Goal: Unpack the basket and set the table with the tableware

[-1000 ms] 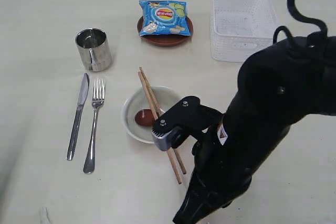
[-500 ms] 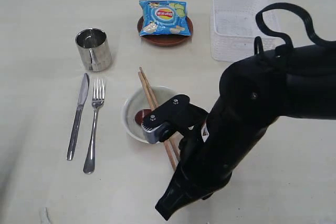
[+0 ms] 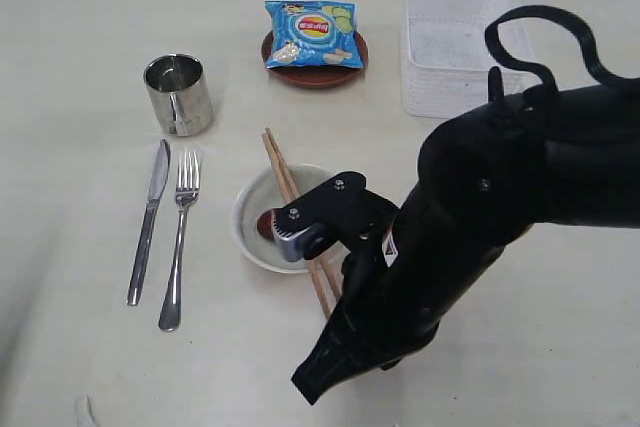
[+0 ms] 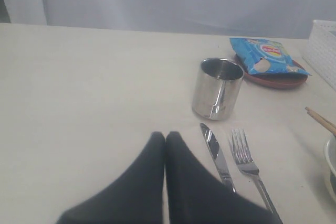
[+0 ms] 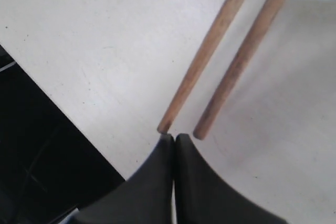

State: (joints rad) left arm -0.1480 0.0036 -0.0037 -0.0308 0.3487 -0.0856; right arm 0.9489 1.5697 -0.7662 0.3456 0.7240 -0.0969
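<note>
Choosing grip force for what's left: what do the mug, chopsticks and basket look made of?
Mug: polished steel, judging by its mirror-like reflections. Chopsticks: bare matte wood, brown, apparently unvarnished. Basket: probably white plastic, with moulded perforated walls.

White perforated basket (image 3: 441, 97) upright, table (image 3: 80, 57) far right. Steel mug (image 3: 178, 94) beyond parallel knife (image 3: 148, 217) and fork (image 3: 179, 242), left. Chopsticks (image 3: 281, 169) slant across cream bowl (image 3: 249, 225), centre.

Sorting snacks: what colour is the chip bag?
The chip bag is blue, clearest in the exterior view.
</note>
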